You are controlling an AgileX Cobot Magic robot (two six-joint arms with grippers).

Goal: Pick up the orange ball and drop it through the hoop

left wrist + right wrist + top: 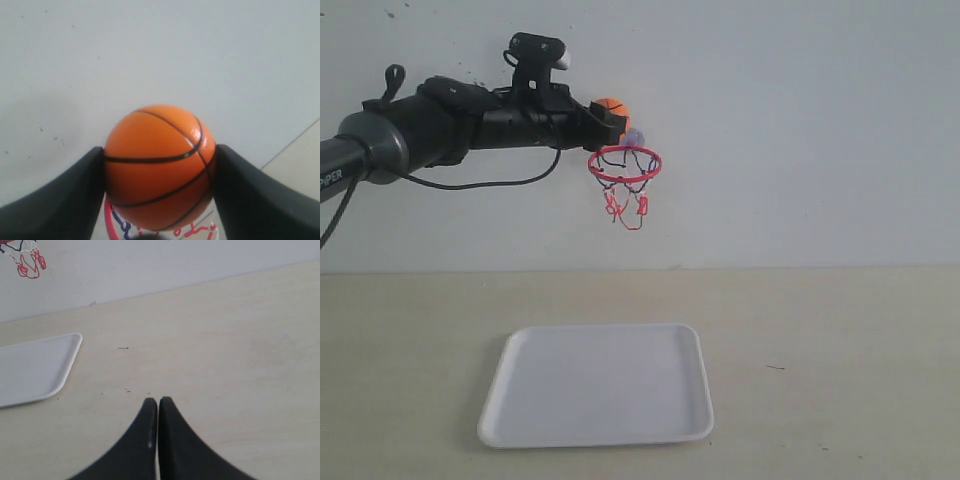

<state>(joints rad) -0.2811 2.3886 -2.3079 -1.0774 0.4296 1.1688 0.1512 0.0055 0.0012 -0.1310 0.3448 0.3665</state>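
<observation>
Left gripper (160, 150) jaws were clamped on both sides of the small orange ball with thin black seams (156, 172), held by the white wall (800, 120) just above the red-rimmed toy hoop with string net (624, 163), right gripper (158, 401) jaws pressed together over the beige table (240, 365), flat white rectangular tray (595, 437) lay near the table's front edge.

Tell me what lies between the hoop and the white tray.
Nothing stands there. In the exterior view, below the hoop and its dangling net there is only bare wall, then a strip of tabletop before the tray.
</observation>
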